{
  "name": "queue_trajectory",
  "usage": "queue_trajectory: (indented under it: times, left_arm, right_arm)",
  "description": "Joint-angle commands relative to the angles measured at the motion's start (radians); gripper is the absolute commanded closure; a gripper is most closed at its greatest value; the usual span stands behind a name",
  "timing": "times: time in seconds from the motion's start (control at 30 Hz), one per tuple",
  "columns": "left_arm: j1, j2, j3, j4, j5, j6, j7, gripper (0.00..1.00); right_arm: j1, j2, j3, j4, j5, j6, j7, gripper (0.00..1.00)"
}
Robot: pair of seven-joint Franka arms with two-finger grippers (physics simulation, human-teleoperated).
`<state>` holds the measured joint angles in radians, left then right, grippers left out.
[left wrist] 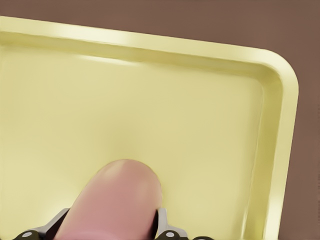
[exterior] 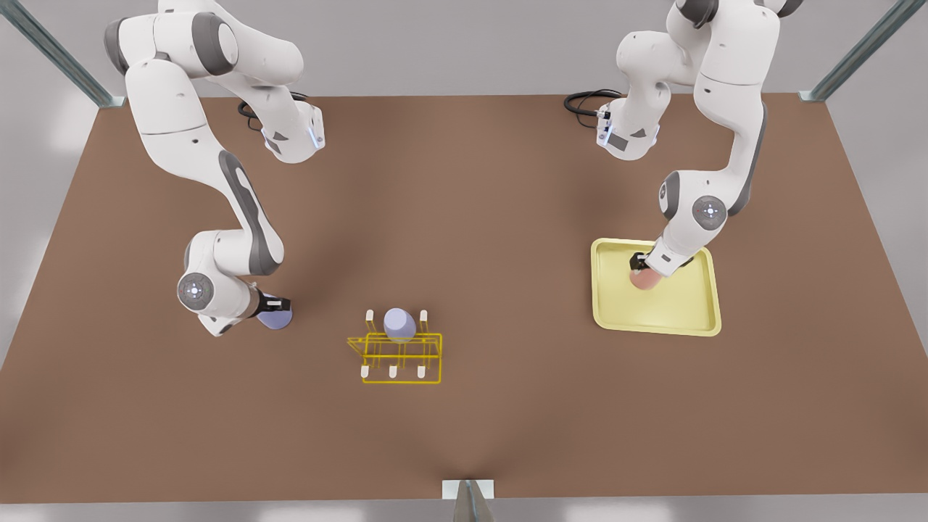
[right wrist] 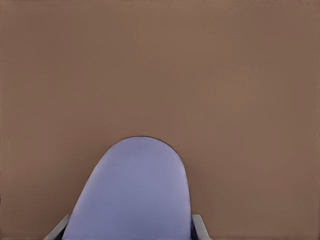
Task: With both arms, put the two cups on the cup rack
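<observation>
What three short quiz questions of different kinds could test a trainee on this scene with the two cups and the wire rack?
1. True or false: the left gripper is shut on the pale pink handle-less cup above the pale yellow flat rectangular tray.
2. Which cup does the right gripper hold? A) the pink one B) a pale lavender tumbler C) none
3. Fill in: a second lavender cup already sits on the bright-yellow thin-wire ____.

Key: 1 true; 2 B; 3 rack.
</observation>
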<state>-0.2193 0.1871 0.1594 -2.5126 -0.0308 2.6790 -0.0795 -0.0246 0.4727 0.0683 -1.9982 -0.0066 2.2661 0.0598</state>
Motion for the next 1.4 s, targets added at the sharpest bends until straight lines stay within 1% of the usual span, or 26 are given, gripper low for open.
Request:
queue_trajectory:
  times: [0.0,0.1,0.2,0.3,0.37,0.53,0.63,0.7,0.77,0.8,0.9,0.97,1.07,1.13,1.17,1.2,1.3,1.37]
  left_arm:
    - [0.002,-0.001,0.0,0.002,0.0,-0.002,-0.005,0.15]
    - [0.003,-0.003,0.0,0.005,-0.001,-0.002,-0.006,0.15]
    - [0.005,-0.005,0.0,0.009,-0.001,-0.004,-0.008,0.16]
    - [0.005,-0.024,0.0,0.012,-0.004,-0.01,-0.011,0.16]
    - [0.002,-0.041,0.0,0.014,-0.051,-0.011,-0.011,0.16]
    - [-0.005,-0.066,0.0,0.057,-0.121,-0.031,-0.023,0.16]
    - [-0.006,-0.031,-0.018,0.118,-0.121,-0.031,-0.078,0.16]
    - [-0.029,0.048,-0.044,0.219,-0.129,-0.068,-0.138,0.16]
    - [-0.032,0.077,-0.044,0.339,-0.13,-0.194,-0.184,0.16]
    - [-0.048,0.089,-0.061,0.402,-0.129,-0.246,-0.241,0.16]
    - [-0.048,0.207,-0.158,0.662,-0.127,-0.369,-0.456,0.16]
    - [-0.064,0.313,-0.182,0.873,-0.127,-0.481,-0.56,0.16]
    - [-0.1,0.417,-0.205,1.047,-0.127,-0.504,-0.729,0.16]
    - [-0.106,0.471,-0.212,1.159,-0.127,-0.567,-0.778,0.16]
    - [-0.107,0.534,-0.236,1.296,-0.126,-0.661,-0.836,0.16]
    - [-0.12,0.581,-0.242,1.389,-0.123,-0.712,-0.879,0.16]
    - [-0.152,0.672,-0.248,1.543,-0.123,-0.717,-0.936,0.16]
    - [-0.183,0.713,-0.247,1.606,-0.126,-0.705,-0.936,0.16]
  right_arm:
    - [0.0,-0.003,0.001,0.002,-0.003,-0.006,-0.014,0.19]
    - [0.002,-0.014,0.002,0.01,-0.001,-0.019,-0.012,0.19]
    - [0.012,-0.023,0.007,0.053,0.008,-0.045,-0.009,0.19]
    - [0.009,-0.039,0.05,0.101,0.011,-0.045,-0.009,0.19]
    - [0.012,-0.034,0.093,0.17,0.02,-0.045,-0.009,0.19]
    - [0.052,0.023,0.108,0.36,0.115,-0.062,-0.009,0.19]
    - [0.052,0.075,0.119,0.499,0.183,-0.134,-0.009,0.19]
    - [0.055,0.103,0.122,0.555,0.229,-0.151,-0.009,0.19]
    - [0.06,0.125,0.139,0.598,0.267,-0.154,-0.006,0.19]
    - [0.06,0.138,0.153,0.615,0.269,-0.154,0.0,0.19]
    - [0.066,0.167,0.165,0.638,0.31,-0.151,0.002,0.19]
    - [0.066,0.173,0.165,0.638,0.313,-0.143,0.002,0.19]
    - [0.075,0.187,0.169,0.639,0.316,-0.134,0.0,0.19]
    - [0.078,0.193,0.182,0.638,0.32,-0.132,0.0,0.19]
    - [0.081,0.199,0.182,0.638,0.323,-0.132,-0.002,0.19]
    - [0.083,0.202,0.182,0.638,0.323,-0.132,-0.003,0.19]
    - [0.097,0.214,0.182,0.636,0.324,-0.123,-0.008,0.19]
    - [0.103,0.221,0.182,0.634,0.324,-0.123,-0.008,0.19]
